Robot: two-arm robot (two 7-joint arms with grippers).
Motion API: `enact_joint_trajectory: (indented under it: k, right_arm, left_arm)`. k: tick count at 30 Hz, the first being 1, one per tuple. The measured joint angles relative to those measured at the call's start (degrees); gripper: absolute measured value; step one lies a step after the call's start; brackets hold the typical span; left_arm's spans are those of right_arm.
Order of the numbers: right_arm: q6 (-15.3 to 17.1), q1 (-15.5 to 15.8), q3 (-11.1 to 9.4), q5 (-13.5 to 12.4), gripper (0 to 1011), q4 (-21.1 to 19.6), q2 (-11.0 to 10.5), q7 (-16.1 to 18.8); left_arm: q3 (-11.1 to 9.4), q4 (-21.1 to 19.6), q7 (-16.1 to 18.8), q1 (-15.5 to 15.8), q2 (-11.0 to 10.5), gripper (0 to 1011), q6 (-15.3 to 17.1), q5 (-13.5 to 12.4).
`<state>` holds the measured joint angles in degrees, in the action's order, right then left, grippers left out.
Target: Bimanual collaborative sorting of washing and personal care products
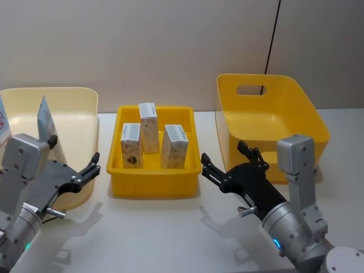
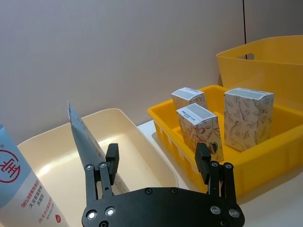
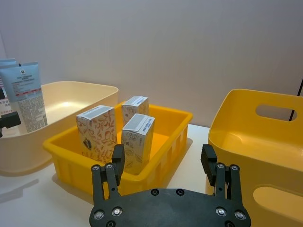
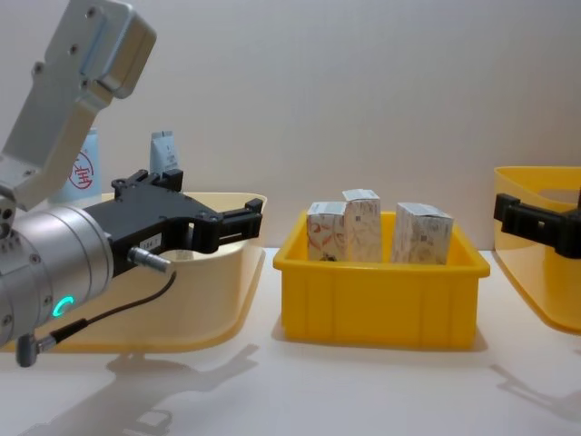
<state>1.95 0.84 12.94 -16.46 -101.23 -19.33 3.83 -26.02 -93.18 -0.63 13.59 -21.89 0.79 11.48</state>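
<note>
Hovering at the near right corner of the cream bin (image 1: 79,114), my left gripper (image 1: 74,149) is spread wide and holds nothing. 2 tubes stand upright inside that bin. My right gripper (image 1: 223,153) is just as wide and empty, low between the middle bin (image 1: 153,185) and the right bin (image 1: 307,114). 3 cartons (image 1: 149,128) stand upright in the middle bin, 1 behind and 2 in front.
</note>
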Motion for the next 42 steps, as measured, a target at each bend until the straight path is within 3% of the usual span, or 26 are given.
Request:
enact_joint_trajectory:
  k: [42]
  right_arm:
    - [0.0, 0.0, 0.0, 0.0, 1001, 0.0, 0.0, 0.0]
  left_arm:
    - [0.0, 0.0, 0.0, 0.0, 0.0, 1003, 0.0, 0.0]
